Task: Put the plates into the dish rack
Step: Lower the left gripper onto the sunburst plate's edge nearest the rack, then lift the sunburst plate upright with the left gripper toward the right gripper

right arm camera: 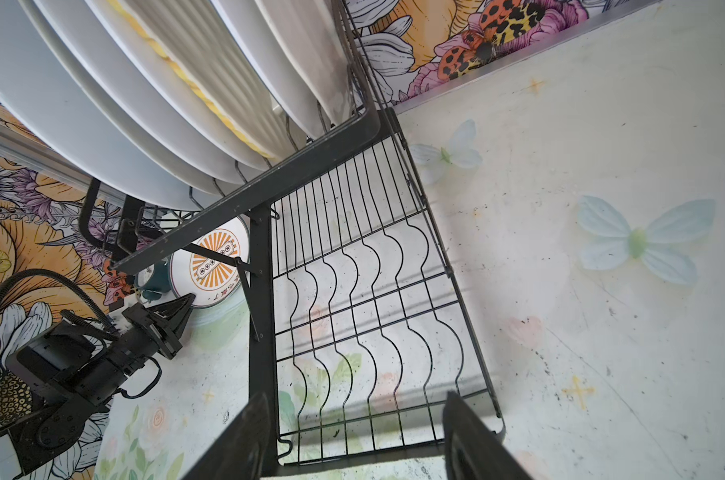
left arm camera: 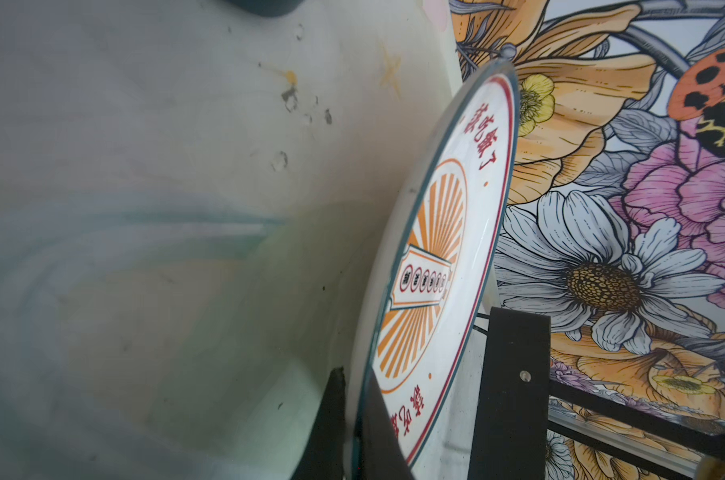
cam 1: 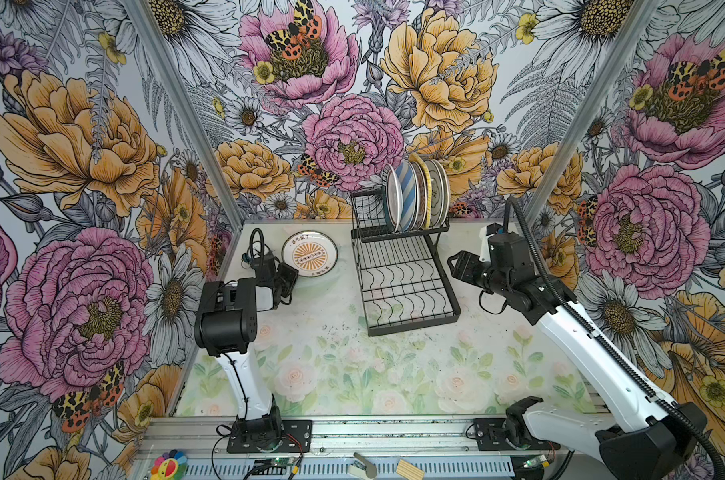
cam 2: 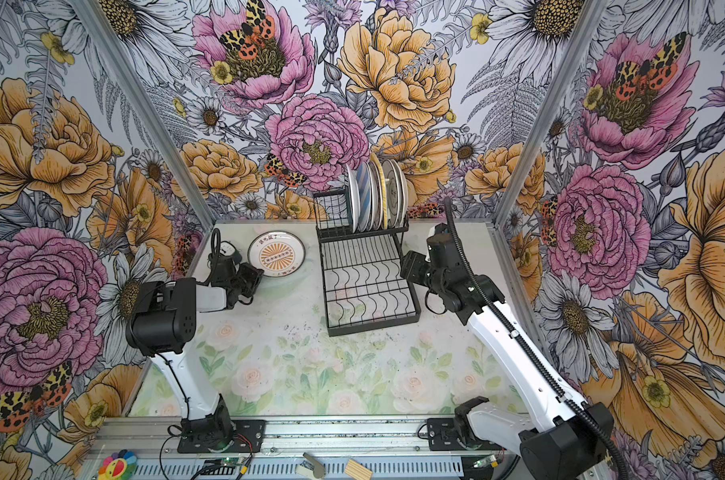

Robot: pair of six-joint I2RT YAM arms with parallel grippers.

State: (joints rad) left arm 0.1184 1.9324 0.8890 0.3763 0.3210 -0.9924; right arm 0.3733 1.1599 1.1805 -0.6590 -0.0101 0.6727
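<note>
The sunburst plate (cam 1: 309, 253), round and white with an orange rayed centre and red characters, lies at the back of the counter (cam 1: 352, 374), straight ahead of the left gripper (cam 1: 286, 277). That gripper is clamped on the plate's near rim. The left wrist view shows the rim pinched between its black fingers (left arm camera: 333, 415); whether that edge is lifted cannot be told.

To that gripper's right stands the dish rack (cam 1: 414, 325). On its raised upper shelf the racked plates (cam 1: 416, 195) stand on edge side by side, a blue-striped one and a yellow one among them. The right gripper (cam 1: 456, 264) hangs just beside the rack's right edge, jaws wide apart and holding nothing, with the wavy-wired lower tray directly before it. A teal alarm clock (right arm camera: 153, 278) sits just beyond the left gripper.

The counter is a pale sheet printed with faded roses and butterflies, scuffed and speckled dark. Wallpaper (cam 1: 82, 166) of large peonies, daisies and spotted moths covers three walls. An aluminium rail (cam 1: 394, 432) at the front carries both arm bases.
</note>
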